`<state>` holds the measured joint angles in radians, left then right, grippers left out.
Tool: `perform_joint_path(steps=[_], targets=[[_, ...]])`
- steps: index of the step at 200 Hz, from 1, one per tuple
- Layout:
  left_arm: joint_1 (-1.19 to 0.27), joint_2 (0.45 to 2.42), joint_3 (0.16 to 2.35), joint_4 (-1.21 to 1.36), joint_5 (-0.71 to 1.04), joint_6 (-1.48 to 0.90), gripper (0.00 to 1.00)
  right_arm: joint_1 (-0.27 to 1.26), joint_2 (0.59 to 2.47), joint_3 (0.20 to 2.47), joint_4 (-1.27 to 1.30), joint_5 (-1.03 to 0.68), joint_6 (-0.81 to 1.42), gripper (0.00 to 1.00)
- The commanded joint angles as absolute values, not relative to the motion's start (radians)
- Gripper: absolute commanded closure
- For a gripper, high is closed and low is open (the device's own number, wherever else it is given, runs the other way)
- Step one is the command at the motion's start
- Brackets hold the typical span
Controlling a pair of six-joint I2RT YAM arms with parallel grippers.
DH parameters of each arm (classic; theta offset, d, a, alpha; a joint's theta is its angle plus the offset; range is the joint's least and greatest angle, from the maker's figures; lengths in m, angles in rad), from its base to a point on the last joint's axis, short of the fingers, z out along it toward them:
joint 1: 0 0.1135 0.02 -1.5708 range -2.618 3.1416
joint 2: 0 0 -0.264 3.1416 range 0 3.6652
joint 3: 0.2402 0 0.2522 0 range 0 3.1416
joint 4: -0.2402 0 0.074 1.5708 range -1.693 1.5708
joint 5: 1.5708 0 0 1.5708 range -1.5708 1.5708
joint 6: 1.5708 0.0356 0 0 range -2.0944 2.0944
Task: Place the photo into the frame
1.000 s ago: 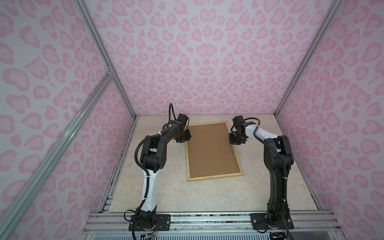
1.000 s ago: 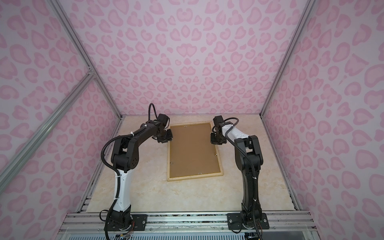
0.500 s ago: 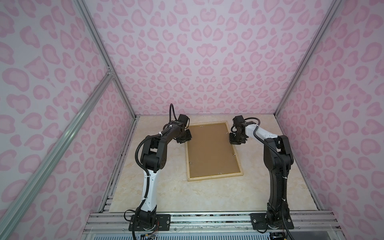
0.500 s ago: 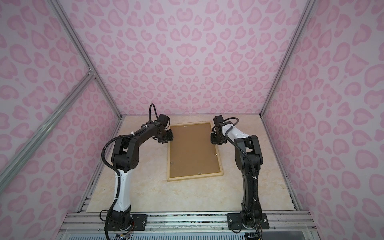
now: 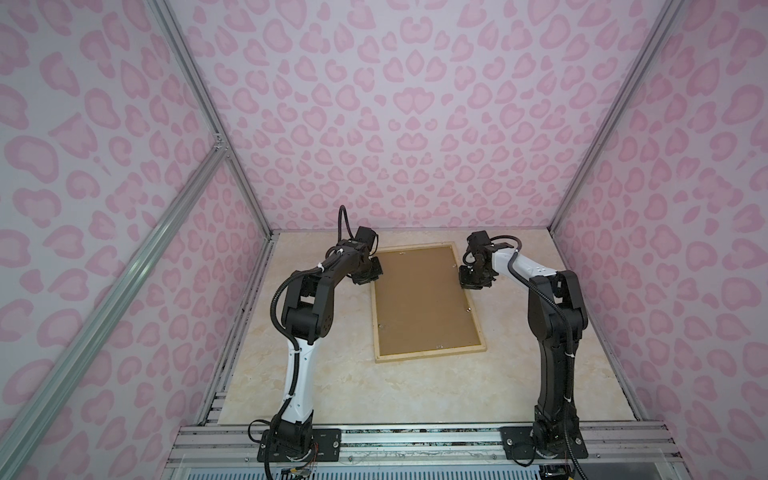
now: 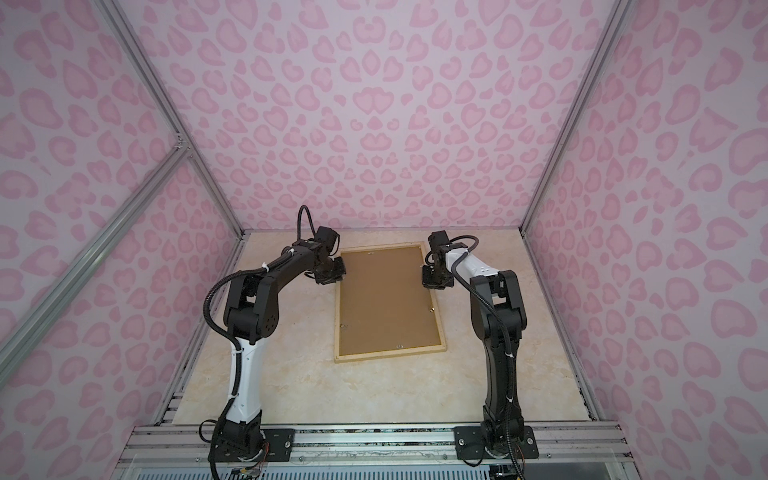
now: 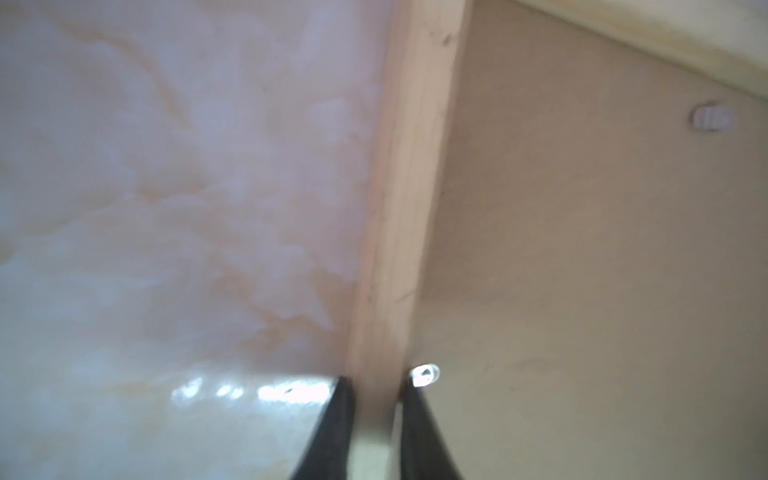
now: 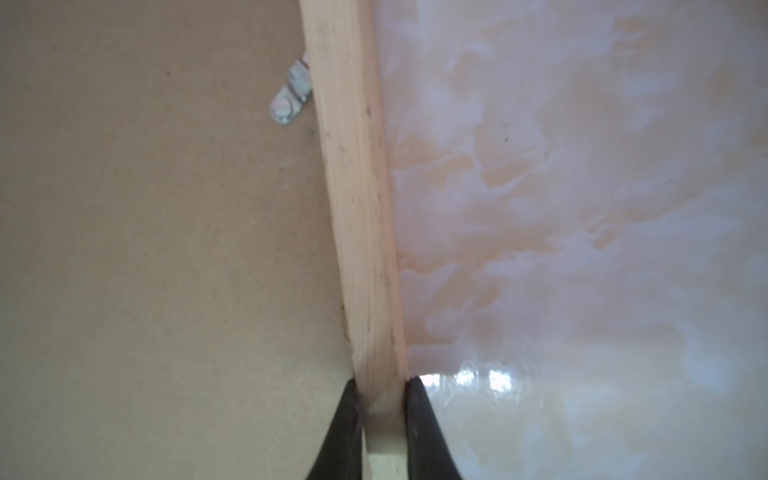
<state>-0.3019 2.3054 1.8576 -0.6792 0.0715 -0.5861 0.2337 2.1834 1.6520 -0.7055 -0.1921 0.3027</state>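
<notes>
The frame (image 5: 430, 356) (image 6: 390, 353) of pale wood strips lies back side up on the table, with a brown backing board (image 5: 419, 295) filling it. The photo is hidden. My left gripper (image 5: 371, 272) (image 6: 336, 272) is at the frame's left rail near the far end. In the left wrist view it (image 7: 376, 384) is closing on that rail (image 7: 411, 166), one finger on each side. My right gripper (image 5: 466, 279) (image 6: 428, 277) is at the right rail. In the right wrist view it (image 8: 380, 384) is shut on that rail (image 8: 353, 166).
Small metal tabs (image 8: 291, 97) (image 7: 424, 376) sit on the backing board along the rails. The beige marble table (image 5: 332, 374) spreads around the frame. Pink patterned walls and aluminium posts enclose it, and a metal rail (image 5: 415, 440) with both arm bases runs along the front.
My left gripper is closing onto the frame's left rail. The right gripper keeps its hold on the right rail. Arms and frame have barely moved in the top views.
</notes>
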Motion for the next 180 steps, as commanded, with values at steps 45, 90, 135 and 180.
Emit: perform_joint_path(steps=[45,90,135,180], targets=[[-0.293,2.302,1.855,-0.668,0.109,-0.618,0.80,0.233,2.208,1.622,-0.771,-0.216,0.332,0.90],[-0.275,2.140,1.802,-0.642,0.185,-0.630,0.40,0.186,2.140,1.502,-0.661,-0.309,0.457,0.95],[-0.271,1.880,1.594,-0.630,0.191,-0.650,0.07,0.148,1.926,1.224,-0.480,-0.235,0.776,1.00],[-0.271,1.586,1.251,-0.580,0.183,-0.726,0.02,0.370,1.569,0.853,-0.284,-0.057,1.256,0.59]])
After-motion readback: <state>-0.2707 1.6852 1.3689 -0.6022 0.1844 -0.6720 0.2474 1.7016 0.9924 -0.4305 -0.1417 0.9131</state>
